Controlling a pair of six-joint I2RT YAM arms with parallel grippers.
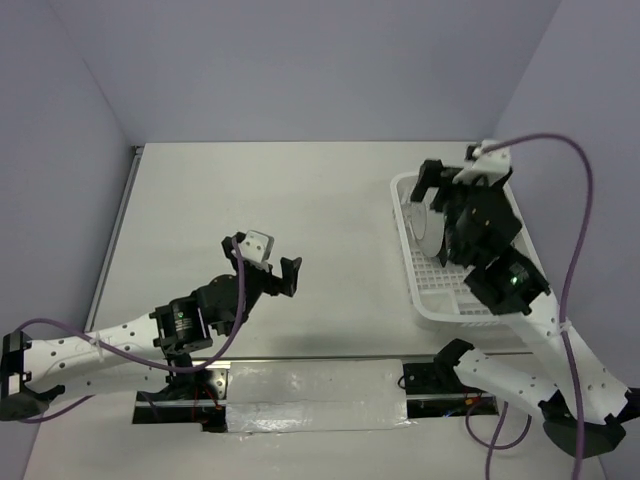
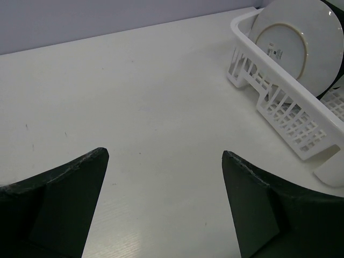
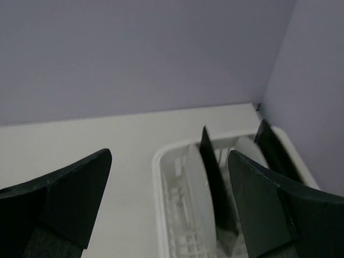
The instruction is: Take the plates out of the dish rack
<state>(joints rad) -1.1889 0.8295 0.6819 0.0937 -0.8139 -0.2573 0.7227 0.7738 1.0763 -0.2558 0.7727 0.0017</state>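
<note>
Right pincer [image 3: 169, 156] hangs above the dish rack [image 2: 293, 118], jaws spread wide, nothing between them. Directly below, in the lower middle of the right wrist view, the plates stand on edge and close together: a pale one [image 3: 194, 183], a thin dark one [image 3: 212, 172] just beside it, more behind to the right. That crowding looks like the danger. A descent slightly off line could pinch two rims at once, or knock a neighbour over. A grip on so thin an edge may also slip and let the plate swing. If a plate snags on a peg, the light rack could lift with it. Over at the left, the left pincer [image 2: 165, 153] gapes empty above bare table [image 2: 161, 80], well apart from the rack, so nothing steadies it. The round plate [image 2: 295, 43] shows its pale back at upper right there.
</note>
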